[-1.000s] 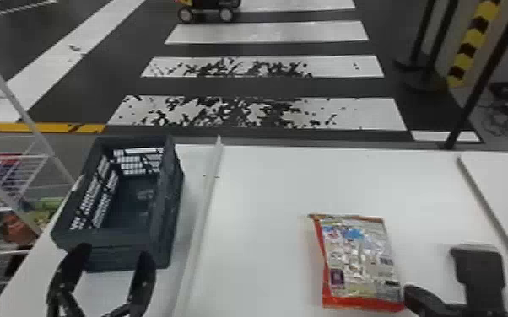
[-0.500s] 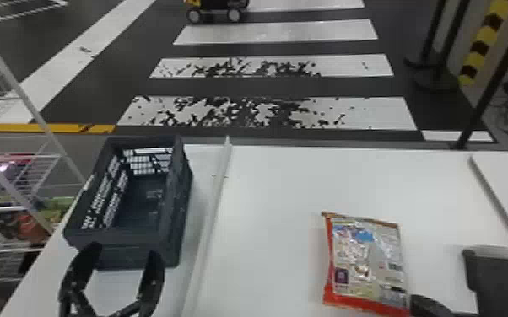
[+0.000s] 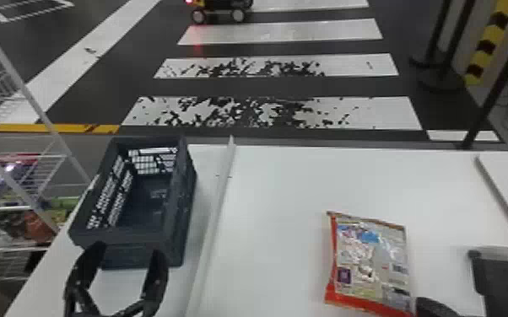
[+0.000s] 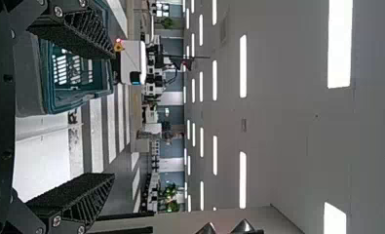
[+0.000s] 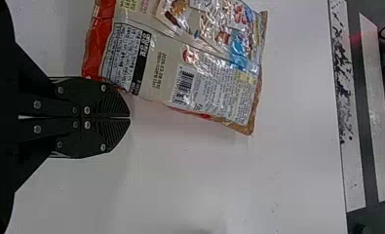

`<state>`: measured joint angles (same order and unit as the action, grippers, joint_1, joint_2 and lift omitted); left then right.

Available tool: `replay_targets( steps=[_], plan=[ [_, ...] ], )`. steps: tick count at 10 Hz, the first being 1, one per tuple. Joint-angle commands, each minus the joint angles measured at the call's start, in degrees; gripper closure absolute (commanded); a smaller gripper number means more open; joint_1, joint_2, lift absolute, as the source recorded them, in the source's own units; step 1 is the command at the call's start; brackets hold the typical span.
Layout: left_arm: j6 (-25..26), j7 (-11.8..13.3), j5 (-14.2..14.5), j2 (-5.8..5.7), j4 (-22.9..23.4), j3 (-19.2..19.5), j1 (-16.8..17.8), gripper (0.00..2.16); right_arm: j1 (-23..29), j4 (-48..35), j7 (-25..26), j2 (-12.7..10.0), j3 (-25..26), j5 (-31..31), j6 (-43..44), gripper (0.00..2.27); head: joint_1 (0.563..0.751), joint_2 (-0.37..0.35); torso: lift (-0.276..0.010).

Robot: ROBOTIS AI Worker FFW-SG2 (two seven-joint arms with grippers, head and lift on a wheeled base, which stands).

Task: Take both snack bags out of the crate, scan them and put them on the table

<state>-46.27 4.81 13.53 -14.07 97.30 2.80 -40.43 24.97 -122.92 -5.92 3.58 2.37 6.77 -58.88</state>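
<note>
Barcode (image 5: 183, 85) showing on the snack bag (image 3: 369, 261) beyond the tips of the right gripper (image 3: 432, 304), boxed print panel (image 5: 126, 56) lying closer beside them, small print (image 5: 160, 70) running between panel and barcode

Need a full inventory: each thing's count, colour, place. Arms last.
Ribbed plastic crate: 1, dark blue-grey, left on table
Flat foil snack bag: 1, red and silver, right of the divider
Narrow divider strip: 1, white, between crate and bag
Blocky device: 1, dark grey, right of bag
Table: white, front
Wire rack: 1, white, far left
Wheeled cart: 1, black and yellow, on floor beyond
Floor stripes: several, white, beyond table
Ceiling lights: many, white, overhead
Left gripper: 1, black, near side of crate, fingers open
Right gripper: 1, black, by bag's near-right corner, fingers shut
</note>
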Motion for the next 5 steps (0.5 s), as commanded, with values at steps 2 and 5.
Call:
replay_targets(
  steps=[2, 5],
  plan=[
    [0.00, 0.02, 0.00, -0.08, 0.08, -0.08, 0.00, 0.14, -0.09, -4.70, 0.03, 0.02, 1.76, -0.18, 1.44, 0.77, 0.695, 0.132, -0.094],
    [0.00, 0.02, -0.09, -0.08, 0.17, -0.08, 0.00, 0.14, -0.18, -7.86, 0.91, 0.64, 1.58, -5.89, -0.85, 0.05, 0.695, 0.095, -0.094]
  ],
)
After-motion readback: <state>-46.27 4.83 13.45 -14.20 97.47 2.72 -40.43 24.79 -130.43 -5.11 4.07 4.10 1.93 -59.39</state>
